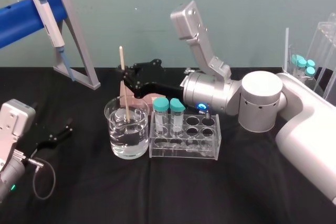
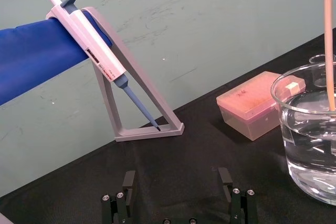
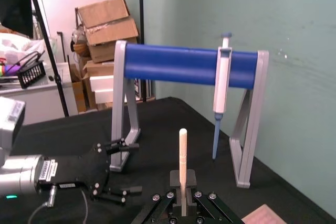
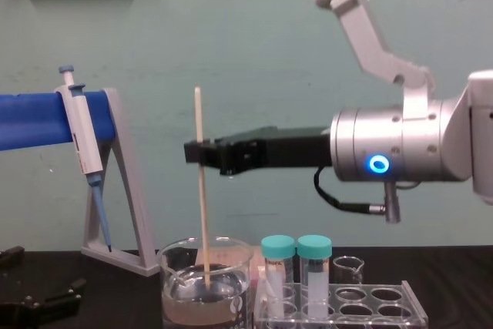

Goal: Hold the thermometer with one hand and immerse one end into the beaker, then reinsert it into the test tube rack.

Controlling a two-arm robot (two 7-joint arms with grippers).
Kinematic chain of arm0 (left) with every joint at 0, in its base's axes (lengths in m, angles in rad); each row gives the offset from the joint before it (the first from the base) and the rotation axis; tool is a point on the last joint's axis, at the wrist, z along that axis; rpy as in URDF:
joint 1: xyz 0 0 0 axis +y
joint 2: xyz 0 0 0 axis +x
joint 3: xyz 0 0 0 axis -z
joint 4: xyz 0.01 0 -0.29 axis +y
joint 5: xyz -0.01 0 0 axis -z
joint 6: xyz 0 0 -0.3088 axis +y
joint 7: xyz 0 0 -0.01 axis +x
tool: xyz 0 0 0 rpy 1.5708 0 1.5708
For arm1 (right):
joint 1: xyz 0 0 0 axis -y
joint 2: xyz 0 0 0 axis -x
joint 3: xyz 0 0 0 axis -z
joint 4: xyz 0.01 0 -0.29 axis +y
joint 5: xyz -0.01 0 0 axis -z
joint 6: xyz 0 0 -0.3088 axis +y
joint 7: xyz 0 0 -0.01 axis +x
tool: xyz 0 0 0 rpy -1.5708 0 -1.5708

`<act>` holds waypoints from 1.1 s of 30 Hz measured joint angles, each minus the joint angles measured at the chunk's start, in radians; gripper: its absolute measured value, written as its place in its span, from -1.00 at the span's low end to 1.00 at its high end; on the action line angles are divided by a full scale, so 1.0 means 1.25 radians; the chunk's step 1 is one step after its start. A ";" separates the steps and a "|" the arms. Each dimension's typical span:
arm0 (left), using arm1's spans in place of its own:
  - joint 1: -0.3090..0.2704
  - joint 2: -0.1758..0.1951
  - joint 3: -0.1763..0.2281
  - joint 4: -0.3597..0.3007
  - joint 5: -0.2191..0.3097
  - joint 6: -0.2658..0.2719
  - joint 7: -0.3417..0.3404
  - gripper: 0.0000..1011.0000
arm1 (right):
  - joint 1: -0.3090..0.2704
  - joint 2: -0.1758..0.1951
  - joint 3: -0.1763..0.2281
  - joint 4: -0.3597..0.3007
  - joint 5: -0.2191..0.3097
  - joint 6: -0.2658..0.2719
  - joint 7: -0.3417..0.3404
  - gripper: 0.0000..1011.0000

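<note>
Black tabletop point(image 1: 157, 192); thermometer point(image 1: 122, 59) inside beaker point(image 1: 116, 142) rim

Even, diffuse light from above; no hard shadows on the black table point(image 1: 236, 192). Glints on the beaker point(image 1: 126, 132) glass and water, likewise on the test tube rack point(image 1: 184, 151) at its 3 o'clock. Bright sheen on the right arm point(image 1: 212, 95). Right wrist view brightest at 11 o'clock.

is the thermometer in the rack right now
No, the thermometer has its lower end inside the beaker, gripped partway up by the right gripper.
</note>
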 joint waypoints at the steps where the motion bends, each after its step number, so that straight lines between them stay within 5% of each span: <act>1: 0.000 0.000 0.000 0.000 0.000 0.000 0.000 0.99 | -0.001 -0.002 0.000 0.003 -0.003 -0.002 0.000 -0.89; 15: 0.000 0.000 0.000 0.000 0.000 0.000 0.000 0.99 | -0.016 -0.031 0.015 0.052 -0.031 -0.015 0.004 -0.89; 33: 0.000 0.000 0.000 0.000 0.000 0.000 0.000 0.99 | -0.016 -0.031 0.016 0.052 -0.031 -0.015 0.006 -0.89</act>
